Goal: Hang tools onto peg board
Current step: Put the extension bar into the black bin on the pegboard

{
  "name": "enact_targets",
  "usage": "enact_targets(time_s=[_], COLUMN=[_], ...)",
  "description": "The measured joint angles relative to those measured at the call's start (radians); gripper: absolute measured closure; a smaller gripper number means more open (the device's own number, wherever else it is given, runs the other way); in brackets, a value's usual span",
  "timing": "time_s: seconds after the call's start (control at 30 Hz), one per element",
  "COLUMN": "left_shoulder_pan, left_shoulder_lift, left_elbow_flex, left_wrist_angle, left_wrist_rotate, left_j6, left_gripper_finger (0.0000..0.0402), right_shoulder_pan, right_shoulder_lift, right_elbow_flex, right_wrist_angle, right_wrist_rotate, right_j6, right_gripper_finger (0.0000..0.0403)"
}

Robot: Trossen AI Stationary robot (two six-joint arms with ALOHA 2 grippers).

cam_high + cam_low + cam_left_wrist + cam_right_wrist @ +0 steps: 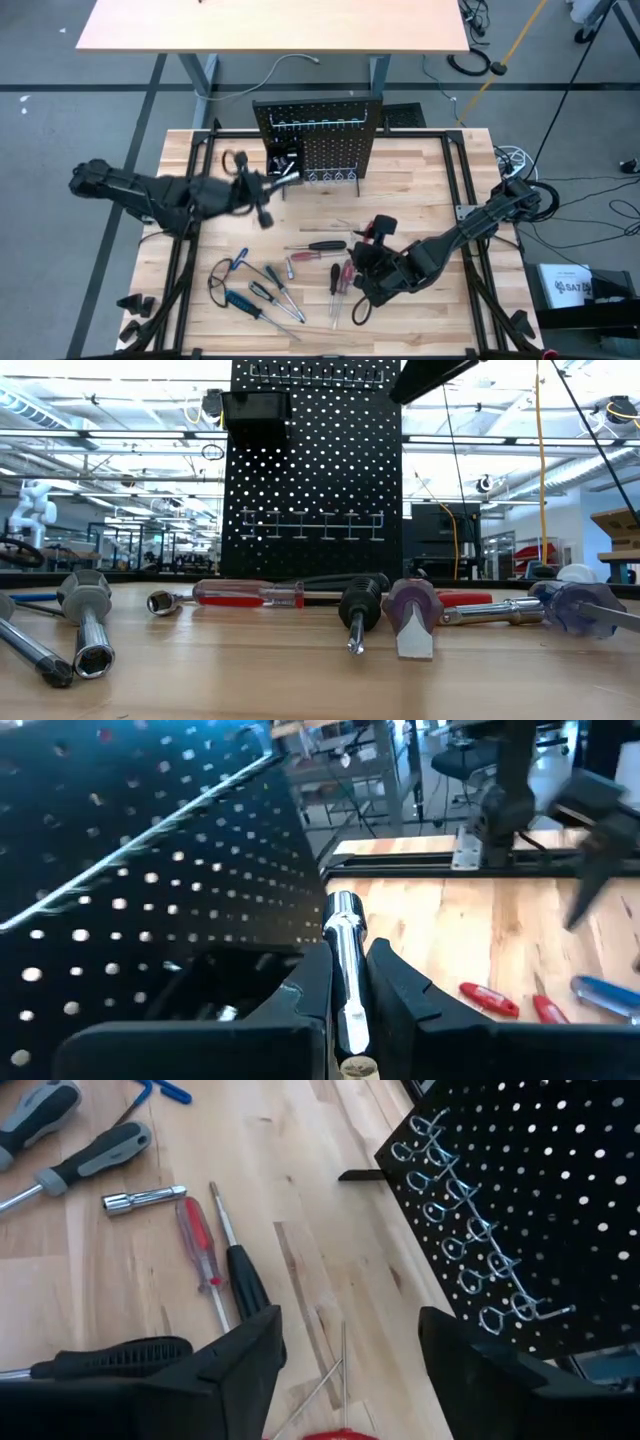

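The black peg board [320, 140] stands upright at the table's far middle, with a row of ring hooks [470, 1250] low on its face and a small black bin [283, 158] at its left. My left gripper [272, 186] hovers beside the bin, shut on a silvery metal rod [340, 960]. Several screwdrivers with red, blue and black handles [300, 270] lie flat on the table's near middle. My right gripper [345, 1350] is open above the table near a black-handled screwdriver [245, 1280] and touches nothing. My left gripper pinches the silvery rod between its two fingers [305, 985]. The rod lies along the fingers, and its round free end [343, 905] juts out past the fingertips beside the peg board's face. The rod is lifted clear of the table.
Metal frame rails [455, 190] run along the table's left and right sides. Small silvery pieces and screwdrivers lie in front of the board in the low view [85, 620]. A second tan table [270, 25] stands beyond the far edge. Bare wood [420, 190] lies right of the board.
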State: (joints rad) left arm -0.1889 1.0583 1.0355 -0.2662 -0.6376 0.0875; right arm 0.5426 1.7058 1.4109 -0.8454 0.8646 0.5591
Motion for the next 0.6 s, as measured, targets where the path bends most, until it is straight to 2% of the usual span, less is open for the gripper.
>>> enact_targets(time_s=[0.13,0.3,0.6], left_shoulder_pan=[0.108,0.197,0.234], left_shoulder_lift=[0.022,0.048,0.093], left_elbow_flex=[0.06,0.086,0.086], left_wrist_angle=[-0.075,-0.144,-0.168], left_wrist_rotate=[0.057,0.134,0.146], left_j6=[-0.077,-0.246,-0.316], left_gripper_finger=[0.0365,0.0365,0.0365], right_shoulder_pan=[0.0,0.0,0.0], right_shoulder_lift=[0.0,0.0,0.0], right_elbow_flex=[0.0,0.0,0.0], right_wrist_angle=[-0.002,-0.003,-0.005], right_wrist_rotate=[0.0,0.0,-0.001], right_j6=[0.002,0.003,0.002], right_gripper_finger=[0.0184,0.0186,0.0186])
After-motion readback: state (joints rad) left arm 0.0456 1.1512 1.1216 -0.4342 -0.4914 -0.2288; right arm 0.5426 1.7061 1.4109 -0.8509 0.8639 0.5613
